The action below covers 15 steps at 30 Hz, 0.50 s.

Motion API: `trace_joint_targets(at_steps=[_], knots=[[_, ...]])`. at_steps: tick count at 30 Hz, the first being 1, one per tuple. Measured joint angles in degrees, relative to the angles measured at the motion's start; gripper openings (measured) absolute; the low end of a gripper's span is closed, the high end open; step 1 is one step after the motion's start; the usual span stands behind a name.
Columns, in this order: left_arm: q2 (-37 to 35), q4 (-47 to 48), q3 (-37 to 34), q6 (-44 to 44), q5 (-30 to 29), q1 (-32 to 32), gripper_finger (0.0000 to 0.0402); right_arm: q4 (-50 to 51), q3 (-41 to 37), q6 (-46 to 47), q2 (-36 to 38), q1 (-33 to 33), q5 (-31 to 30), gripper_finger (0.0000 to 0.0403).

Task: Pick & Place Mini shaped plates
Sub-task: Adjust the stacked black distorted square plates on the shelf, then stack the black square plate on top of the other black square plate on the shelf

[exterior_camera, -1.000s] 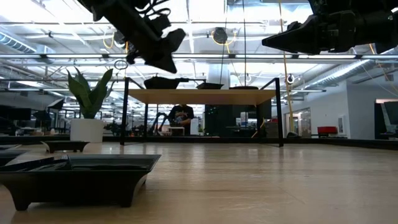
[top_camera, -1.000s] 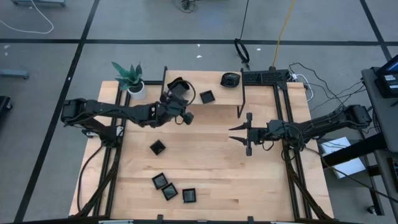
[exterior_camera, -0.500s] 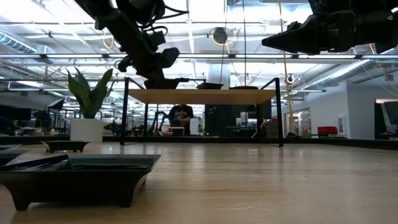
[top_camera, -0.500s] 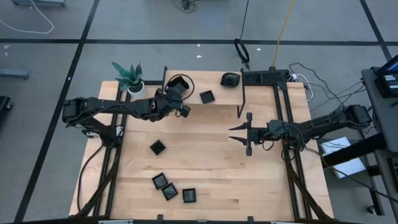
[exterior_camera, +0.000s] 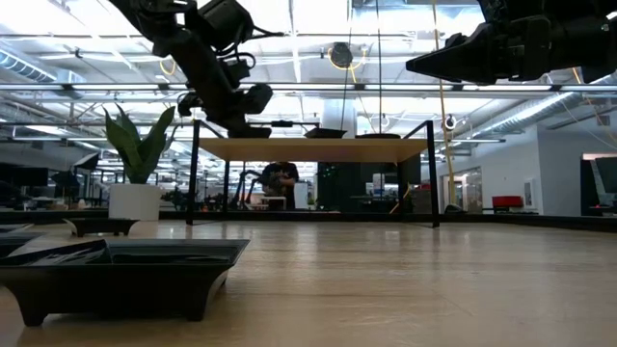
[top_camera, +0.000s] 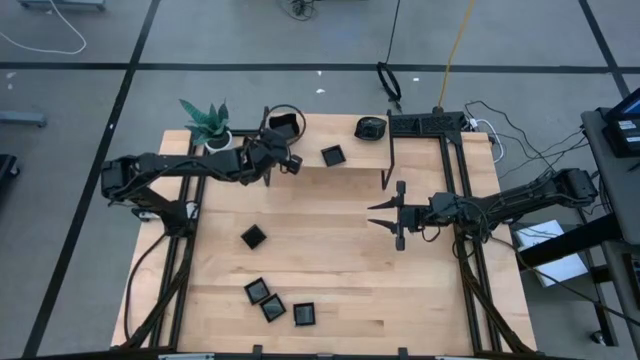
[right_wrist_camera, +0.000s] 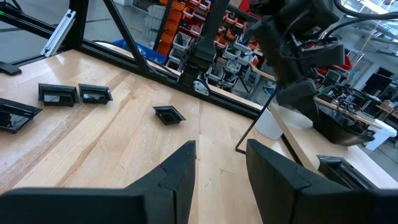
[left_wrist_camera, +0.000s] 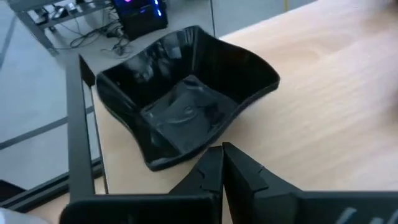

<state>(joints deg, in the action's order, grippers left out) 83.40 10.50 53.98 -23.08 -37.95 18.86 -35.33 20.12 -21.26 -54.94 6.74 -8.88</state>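
Claw action sits in the upper left of the high view: the left claw [top_camera: 283,160] hangs by the raised shelf's [top_camera: 350,270] left edge, just beside a wavy-edged black dish [top_camera: 286,124] that sits right at that edge, next to the potted plant [top_camera: 207,125]. In the left wrist view that dish [left_wrist_camera: 186,99] fills the frame, resting close to the raised shelf's corner beside a dark frame rail [left_wrist_camera: 78,124], and the left claw's fingers [left_wrist_camera: 230,171] are pressed together with no gap, holding nothing, just short of the dish's rim. A small square plate [top_camera: 332,155] lies near, toward the upper middle. Mid-right of the frame, the right claw [top_camera: 385,215] waits above bare wood, fingers spread apart and empty; its own camera shows a clear gap between them. Open room is plentiful: the wide centre of the table is bare, with one square plate [top_camera: 254,237] alone at centre left and a cluster of three plates [top_camera: 272,300] near the lower edge. In the low view a black dish [exterior_camera: 116,275] sits at lower left in the foreground.
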Motion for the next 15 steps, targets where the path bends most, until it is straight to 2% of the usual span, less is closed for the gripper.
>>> trace_joint_targets(at_steps=[4, 11, 15], knots=[[0.0, -0.23, -0.01, 1.83, 2.31, 0.02, 0.0006, 0.0, 0.0, 0.0, -0.02, 0.0, 0.0, 0.0132], [0.0, -0.5, -0.01, 4.5, -0.52, 0.54, 0.0027, 0.0, 0.0, 0.0, 0.01, 0.0, 0.0, 0.0132], [-0.59, -0.76, -0.01, 5.85, 4.09, -0.73, 0.0022, 0.07, 0.0, 0.0, -0.01, 0.0, 0.0, 0.0132]])
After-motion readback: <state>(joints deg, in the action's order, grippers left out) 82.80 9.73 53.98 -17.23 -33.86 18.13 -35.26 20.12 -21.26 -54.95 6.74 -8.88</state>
